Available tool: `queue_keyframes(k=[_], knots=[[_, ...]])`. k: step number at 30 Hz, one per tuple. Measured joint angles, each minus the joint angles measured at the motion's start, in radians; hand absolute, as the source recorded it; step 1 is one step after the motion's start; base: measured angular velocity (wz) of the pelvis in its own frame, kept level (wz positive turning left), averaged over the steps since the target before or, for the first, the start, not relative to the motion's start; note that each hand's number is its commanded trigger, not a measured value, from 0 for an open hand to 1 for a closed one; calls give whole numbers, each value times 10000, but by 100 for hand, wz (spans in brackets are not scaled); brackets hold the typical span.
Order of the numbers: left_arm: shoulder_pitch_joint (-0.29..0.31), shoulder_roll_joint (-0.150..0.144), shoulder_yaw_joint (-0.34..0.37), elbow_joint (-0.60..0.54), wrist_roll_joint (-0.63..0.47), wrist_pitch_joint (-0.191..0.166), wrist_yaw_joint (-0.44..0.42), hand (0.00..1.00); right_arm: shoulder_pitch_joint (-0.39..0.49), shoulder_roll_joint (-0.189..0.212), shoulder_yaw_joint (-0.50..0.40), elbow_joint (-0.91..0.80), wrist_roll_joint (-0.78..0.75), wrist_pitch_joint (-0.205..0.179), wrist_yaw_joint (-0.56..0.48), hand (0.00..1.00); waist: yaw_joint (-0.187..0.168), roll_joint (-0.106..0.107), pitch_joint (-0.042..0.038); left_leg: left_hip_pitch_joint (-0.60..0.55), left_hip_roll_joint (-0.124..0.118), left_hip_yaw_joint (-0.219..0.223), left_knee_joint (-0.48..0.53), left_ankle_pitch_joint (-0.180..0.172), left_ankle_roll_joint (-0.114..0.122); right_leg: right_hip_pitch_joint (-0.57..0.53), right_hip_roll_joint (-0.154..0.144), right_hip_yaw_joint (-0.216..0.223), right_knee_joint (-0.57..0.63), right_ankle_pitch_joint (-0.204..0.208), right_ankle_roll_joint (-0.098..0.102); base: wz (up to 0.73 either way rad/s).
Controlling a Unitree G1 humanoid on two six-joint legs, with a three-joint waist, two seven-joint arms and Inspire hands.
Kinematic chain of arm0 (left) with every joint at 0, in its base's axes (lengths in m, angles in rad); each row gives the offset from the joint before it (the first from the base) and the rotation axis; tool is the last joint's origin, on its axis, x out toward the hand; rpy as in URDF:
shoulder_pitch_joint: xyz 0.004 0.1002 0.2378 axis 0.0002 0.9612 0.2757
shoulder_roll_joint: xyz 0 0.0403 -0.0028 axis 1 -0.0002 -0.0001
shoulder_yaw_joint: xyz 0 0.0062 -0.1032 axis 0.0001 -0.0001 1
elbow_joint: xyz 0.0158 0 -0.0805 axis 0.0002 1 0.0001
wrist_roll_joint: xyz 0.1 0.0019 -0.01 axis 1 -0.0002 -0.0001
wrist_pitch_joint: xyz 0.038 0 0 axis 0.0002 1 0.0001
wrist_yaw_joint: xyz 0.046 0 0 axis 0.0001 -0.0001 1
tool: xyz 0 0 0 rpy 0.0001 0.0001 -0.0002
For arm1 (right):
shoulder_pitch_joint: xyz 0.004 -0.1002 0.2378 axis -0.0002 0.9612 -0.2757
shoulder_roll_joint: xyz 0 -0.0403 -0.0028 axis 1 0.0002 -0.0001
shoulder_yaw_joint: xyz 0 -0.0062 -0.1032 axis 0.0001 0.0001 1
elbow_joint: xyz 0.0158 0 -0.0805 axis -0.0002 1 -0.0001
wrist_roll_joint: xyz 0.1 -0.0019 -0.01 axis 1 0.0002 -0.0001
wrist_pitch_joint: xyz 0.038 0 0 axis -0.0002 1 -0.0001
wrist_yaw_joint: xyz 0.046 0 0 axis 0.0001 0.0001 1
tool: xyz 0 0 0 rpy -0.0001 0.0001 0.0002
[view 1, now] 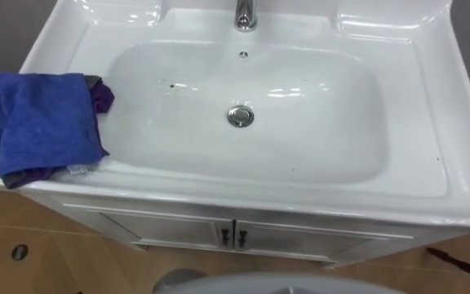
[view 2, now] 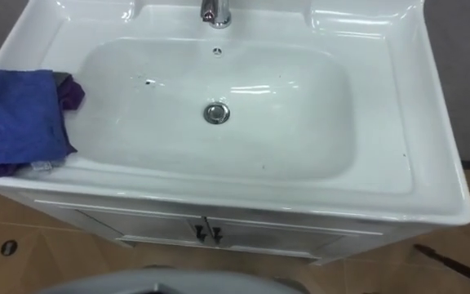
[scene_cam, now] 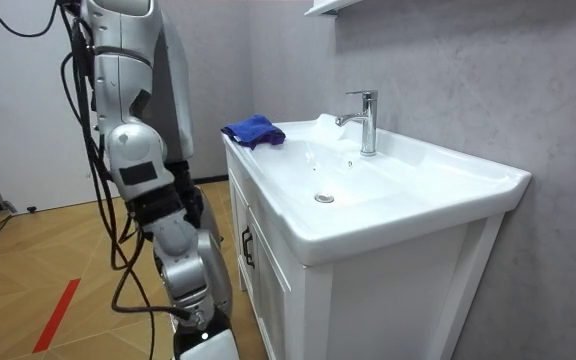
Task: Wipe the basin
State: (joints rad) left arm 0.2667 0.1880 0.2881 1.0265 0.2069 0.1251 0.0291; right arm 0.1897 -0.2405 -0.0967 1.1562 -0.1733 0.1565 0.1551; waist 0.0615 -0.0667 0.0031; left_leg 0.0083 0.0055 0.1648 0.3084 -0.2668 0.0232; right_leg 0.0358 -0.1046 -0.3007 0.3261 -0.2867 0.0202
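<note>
Right hand (scene_cam: 206, 338) down beside the cabinet (scene_cam: 268, 290), open or closed impossible to tell. Reach for the blue cloth (view 1: 43, 122) on the basin (view 1: 317, 135) rim at nine o'clock; grip firmly, press flat, wipe toward the drain (view 1: 240, 116).

Light: bright, even
Glare: pale streaks across the glossy basin (view 1: 325, 135)
Shadows: soft, beneath basin's front rim

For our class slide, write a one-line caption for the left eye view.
A blue cloth lies on the white basin, on its left rim; drain mid-bowl, tap behind.
</note>
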Motion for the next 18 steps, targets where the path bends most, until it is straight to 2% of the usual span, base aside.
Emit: queue_keyframes(k=[3, 5, 9, 11, 18], knots=[[-163, -3, -199, 155, 5, 16, -133, 0, -42, 32, -9, -1, -47, 112, 5, 0, -23, -40, 0, -35, -1, 123, 46, -133, 174, 17, 1, 49, 21, 113, 128, -9], [-239, 5, -194, 251, 1, 23, -219, 0, -49, 33, -8, -6, -283, 175, 18, 0, -14, -25, -4, -30, 5, 236, 101, -241, 294, 10, 6, 237, 61, 251, 229, -20], [-325, 63, -279, 541, -16, 102, -343, 0, -39, 47, -5, -7, -284, 272, 17, 0, -37, -3, 0, -6, -4, 284, 317, -416, 464, 12, -26, 252, 190, 409, 324, -10], [-300, 70, -384, 561, -72, 177, -382, 0, -20, 73, 8, 33, -271, 433, 9, 0, -39, 10, 4, 95, -8, 320, 356, -467, 551, 148, -29, 263, 143, 527, 330, -6], [-346, 115, -381, 989, -68, 381, -372, 0, -2, 134, 65, 40, -301, 562, 3, 0, -30, 55, -8, 232, -19, 441, 378, -543, 669, 149, -6, 552, 126, 661, 374, -5]])
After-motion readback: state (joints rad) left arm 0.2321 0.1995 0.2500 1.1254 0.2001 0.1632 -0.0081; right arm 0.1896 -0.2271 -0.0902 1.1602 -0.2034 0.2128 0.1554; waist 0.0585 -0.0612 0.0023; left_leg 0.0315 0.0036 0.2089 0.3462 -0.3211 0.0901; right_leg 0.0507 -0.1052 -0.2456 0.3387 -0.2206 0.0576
